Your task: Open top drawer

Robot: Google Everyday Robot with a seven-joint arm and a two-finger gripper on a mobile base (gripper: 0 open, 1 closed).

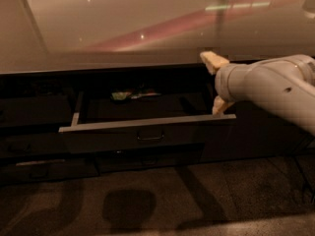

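The top drawer point(113, 136) stands pulled out from under the counter, its pale grey rim point(147, 123) facing me and a small black loop handle point(150, 135) at the centre of the dark front. My gripper point(214, 82) hovers at the drawer's right end, just above and behind the rim's right corner. It is open, one tan fingertip point(212, 60) up near the counter edge and the other point(220, 105) down by the rim. Nothing is held between them. The white arm point(275, 90) reaches in from the right.
Inside the drawer at the back lie a small green item point(120, 96) and a thin object point(145, 95). A glossy pale countertop point(147, 28) overhangs the drawers. Darker drawer fronts point(34, 163) sit below and to the left. A dark floor point(147, 200) lies in front.
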